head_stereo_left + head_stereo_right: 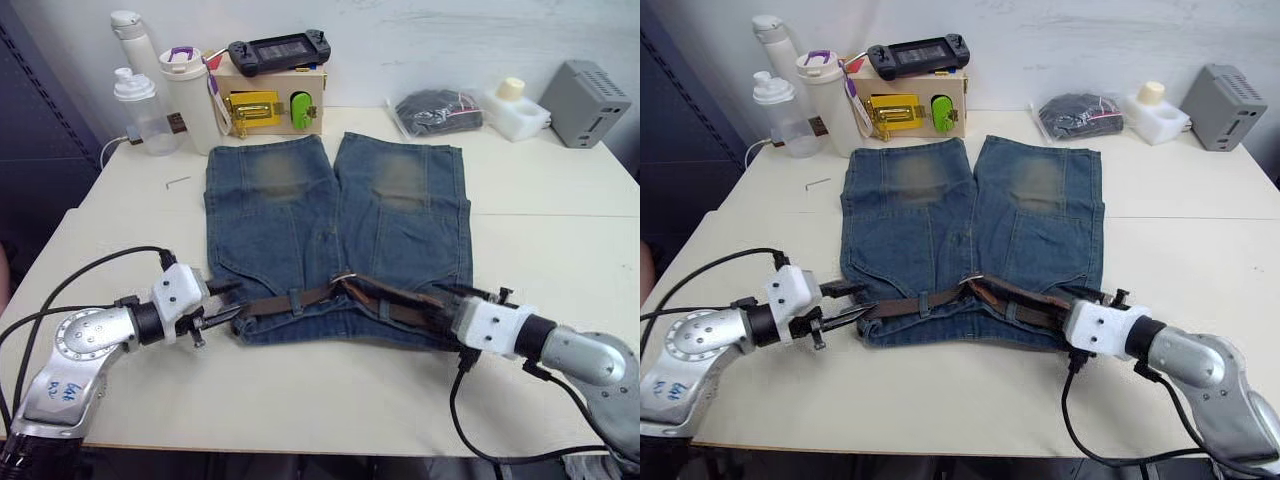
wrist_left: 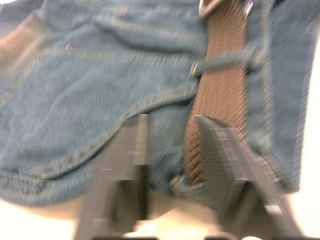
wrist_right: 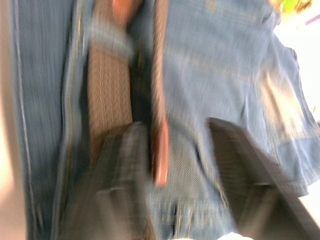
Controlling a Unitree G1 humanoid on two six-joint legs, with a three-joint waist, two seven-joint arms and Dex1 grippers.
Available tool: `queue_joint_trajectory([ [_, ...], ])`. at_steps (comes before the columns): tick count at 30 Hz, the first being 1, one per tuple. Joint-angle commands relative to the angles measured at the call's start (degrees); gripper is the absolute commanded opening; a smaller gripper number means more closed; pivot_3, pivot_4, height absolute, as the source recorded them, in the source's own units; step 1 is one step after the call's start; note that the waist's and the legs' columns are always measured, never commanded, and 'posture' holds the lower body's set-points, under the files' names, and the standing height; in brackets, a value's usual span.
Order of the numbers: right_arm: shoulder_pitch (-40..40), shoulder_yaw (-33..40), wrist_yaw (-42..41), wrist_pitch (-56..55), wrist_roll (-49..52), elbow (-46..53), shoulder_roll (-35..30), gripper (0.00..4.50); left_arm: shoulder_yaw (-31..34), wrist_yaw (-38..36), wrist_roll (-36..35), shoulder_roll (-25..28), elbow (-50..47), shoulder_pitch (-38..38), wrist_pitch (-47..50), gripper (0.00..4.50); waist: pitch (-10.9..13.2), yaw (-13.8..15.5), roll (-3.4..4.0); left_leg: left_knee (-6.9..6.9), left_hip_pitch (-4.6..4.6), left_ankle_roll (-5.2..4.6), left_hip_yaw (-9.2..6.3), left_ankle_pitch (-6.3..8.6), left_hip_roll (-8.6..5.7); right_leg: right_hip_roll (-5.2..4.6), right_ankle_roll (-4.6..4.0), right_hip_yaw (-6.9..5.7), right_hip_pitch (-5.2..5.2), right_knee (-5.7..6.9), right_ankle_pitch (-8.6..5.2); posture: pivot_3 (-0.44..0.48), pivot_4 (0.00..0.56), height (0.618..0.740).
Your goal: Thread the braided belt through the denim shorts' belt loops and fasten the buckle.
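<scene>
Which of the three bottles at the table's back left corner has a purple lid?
The wide white tumbler, right-most of the three, beside the wooden box. The tall bottle and the clear shaker both have white caps.

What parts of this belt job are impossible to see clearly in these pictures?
- Buckle, head views: too small to tell whether the prong is fastened.
- Braided belt end, head views: hidden by the right gripper.
- Belt loops, wrist views: motion-blurred.
</scene>
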State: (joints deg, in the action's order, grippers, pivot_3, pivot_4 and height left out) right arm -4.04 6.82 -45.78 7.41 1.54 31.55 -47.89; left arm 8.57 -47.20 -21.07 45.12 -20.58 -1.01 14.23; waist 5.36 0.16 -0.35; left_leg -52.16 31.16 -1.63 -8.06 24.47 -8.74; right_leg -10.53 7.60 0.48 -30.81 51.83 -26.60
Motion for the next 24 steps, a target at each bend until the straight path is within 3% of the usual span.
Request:
queue_joint_trajectory([
  [1,3.37,2.47,-1.81,8.38,9.84,4.97,0.44,4.03,0.7,0.65,-2.3,-0.35,-3.71,-1.19,3.19,3.63,0.02,0.0,-0.02,0.0,0.0,0.0,0.0,0.0,0.0,0.0,0.0,0.0,0.02,-0.02,0.0,0.0,0.15,0.645],
  [2,4.92,2.51,-1.96,11.48,12.58,5.79,0.62,4.05,0.32,1.19,-2.91,-0.91,-4.08,-2.31,4.25,4.02,0.02,0.01,-0.03,0.0,0.02,0.0,0.0,0.0,0.01,0.0,-0.01,-0.01,0.03,-0.07,-0.01,0.0,0.15,0.645],
  [5,11.51,-0.05,1.91,18.55,14.7,5.05,3.32,4.05,-1.24,3.2,-3.96,-3.59,-3.99,-6.3,7.2,4.02,0.06,0.18,-0.03,0.0,0.0,-0.03,-0.03,-0.02,0.02,0.01,-0.03,-0.03,0.14,-0.21,-0.02,0.0,0.15,0.645],
  [9,22.33,-4.91,12.36,31.41,14.55,1.14,12.9,4.05,-3.94,4.14,-2.86,-6.17,-2.98,-8.86,8.96,4.02,0.06,-0.28,-0.04,0.06,-0.05,-0.02,-0.04,-0.04,0.02,0.01,-0.03,-0.06,0.23,-0.3,-0.01,0.0,0.15,0.645],
  [12,27.98,-6.65,16.55,39.15,16.43,-0.52,19.3,3.21,-4.31,4.23,-3.01,-6.83,-3.09,-8.63,9.23,4.11,0.06,-0.56,-0.04,0.2,-0.09,-0.01,-0.06,-0.04,0.02,0.01,-0.03,-0.04,0.21,-0.29,-0.01,0.0,0.15,0.645],
  [15,31.38,-6.61,19.26,46.1,19.8,-0.86,24.78,1.88,-3.55,4.53,-3.85,-7.42,-3.53,-8.14,9.23,3.38,0.07,-0.84,-0.03,0.24,-0.12,-0.01,-0.1,-0.04,0.01,0.03,-0.02,-0.05,0.21,-0.27,-0.01,0.0,0.15,0.645],
  [19,33.43,-8.96,19.43,53.48,24.59,1.02,28.94,0.16,-2.63,4.81,-4.98,-7.57,-5.13,-7.41,10.2,1.82,0.07,-1.31,-0.03,0.24,-0.14,-0.01,-0.23,-0.04,-0.04,0.05,-0.02,-0.03,0.22,-0.19,0.0,0.0,0.15,0.645],
  [20,33.38,-9.63,19.31,54.82,25.34,1.48,29.11,0.0,-2.41,4.88,-5.24,-7.45,-5.76,-7.02,10.64,1.32,0.07,-1.33,-0.03,0.23,-0.14,-0.01,-0.28,-0.04,-0.07,0.05,-0.02,-0.02,0.23,-0.18,0.0,0.0,0.15,0.645],
  [21,32.95,-11.11,18.96,55.25,25.11,1.86,28.31,0.0,-2.18,4.9,-5.58,-7.31,-6.56,-6.48,11.06,1.12,0.07,-1.39,-0.03,0.23,-0.14,-0.01,-0.29,-0.04,-0.08,0.05,-0.02,-0.02,0.23,-0.17,0.0,0.0,0.15,0.645],
  [24,31.42,-15.75,19.42,54.04,22.28,0.24,26.79,0.0,-1.29,5.36,-6.72,-7.41,-8.76,-4.81,12.09,1.12,0.07,-1.82,-0.02,0.23,-0.14,-0.01,-0.4,-0.04,-0.14,0.05,-0.01,0.0,0.25,-0.14,0.0,0.0,0.15,0.645],
])
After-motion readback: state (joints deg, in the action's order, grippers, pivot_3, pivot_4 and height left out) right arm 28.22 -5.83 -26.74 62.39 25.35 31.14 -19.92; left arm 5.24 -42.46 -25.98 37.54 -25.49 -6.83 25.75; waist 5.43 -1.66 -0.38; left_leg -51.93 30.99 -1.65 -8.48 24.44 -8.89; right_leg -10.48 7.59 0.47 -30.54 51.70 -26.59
